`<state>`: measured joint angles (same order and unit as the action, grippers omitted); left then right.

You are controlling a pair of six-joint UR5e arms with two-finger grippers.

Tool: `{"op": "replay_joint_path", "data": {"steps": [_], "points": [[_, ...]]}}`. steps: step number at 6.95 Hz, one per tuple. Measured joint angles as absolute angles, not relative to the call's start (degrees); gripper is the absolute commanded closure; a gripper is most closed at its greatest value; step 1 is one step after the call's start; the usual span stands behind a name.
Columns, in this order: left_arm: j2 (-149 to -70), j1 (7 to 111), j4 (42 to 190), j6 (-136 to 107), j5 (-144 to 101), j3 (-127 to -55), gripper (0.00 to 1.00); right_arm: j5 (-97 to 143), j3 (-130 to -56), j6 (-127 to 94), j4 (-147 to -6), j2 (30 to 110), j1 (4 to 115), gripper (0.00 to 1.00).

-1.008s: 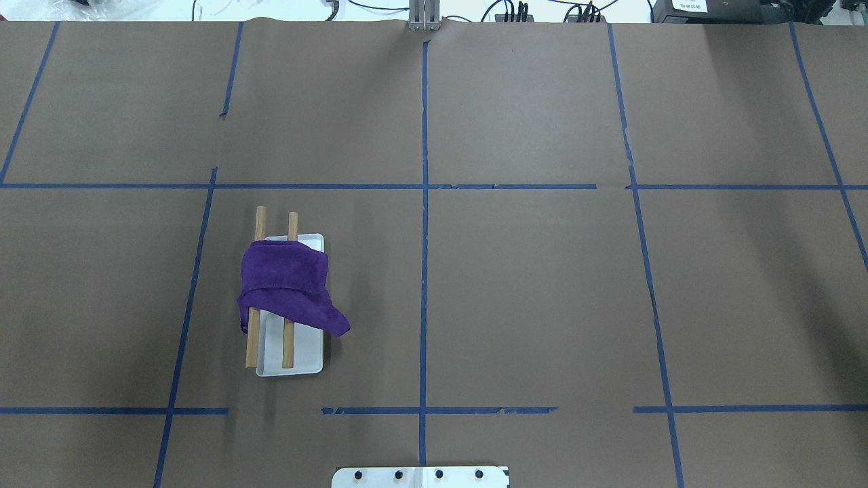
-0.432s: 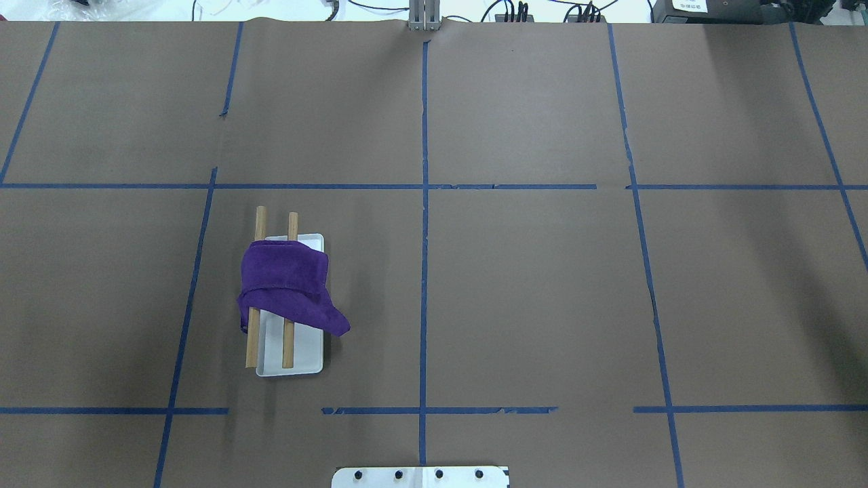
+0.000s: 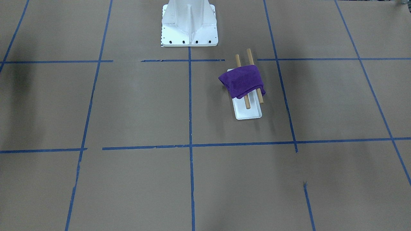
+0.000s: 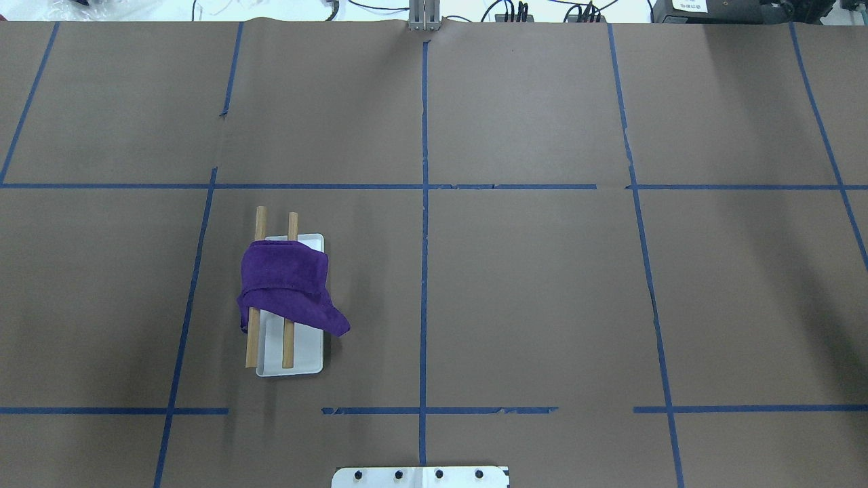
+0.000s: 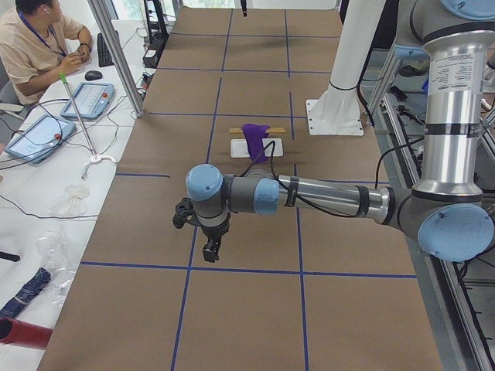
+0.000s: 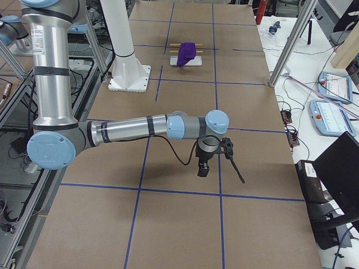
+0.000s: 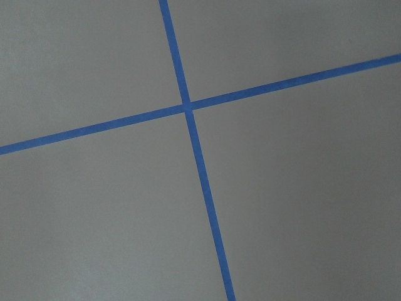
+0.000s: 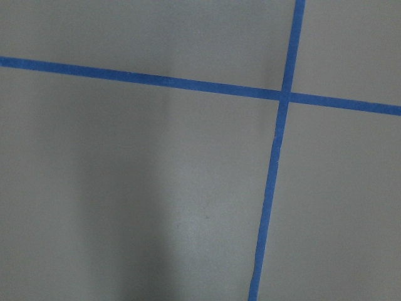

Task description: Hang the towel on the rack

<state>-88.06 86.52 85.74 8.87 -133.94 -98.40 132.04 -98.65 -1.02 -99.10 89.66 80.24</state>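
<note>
The deep purple towel [image 4: 288, 285] hangs over the two wooden bars [image 4: 252, 346] of the rack, whose white base [image 4: 302, 356] sits left of the table's centre. One corner droops off the base's right side. It also shows in the front view [image 3: 242, 80] and both side views [image 5: 255, 139] [image 6: 187, 53]. My left gripper [image 5: 209, 253] hovers far from the rack at the table's left end. My right gripper [image 6: 202, 171] hovers at the right end. Both show only in side views, so I cannot tell whether they are open or shut.
Blue tape lines [image 4: 424, 271] grid the brown table. The robot's white pedestal [image 3: 189, 25] stands at the near edge. A seated operator [image 5: 35, 42], tablets and cables lie on a side bench beyond the far edge; a metal post stands at that edge.
</note>
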Motion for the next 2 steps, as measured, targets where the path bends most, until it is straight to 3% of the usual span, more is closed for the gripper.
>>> {"op": "replay_joint_path", "data": {"steps": [2], "points": [[-88.2, 86.5, 85.9, 9.1, -134.0, -98.2, 0.00, 132.1, -98.5, -1.3, -99.0, 90.1, 80.4, 0.00]]}}
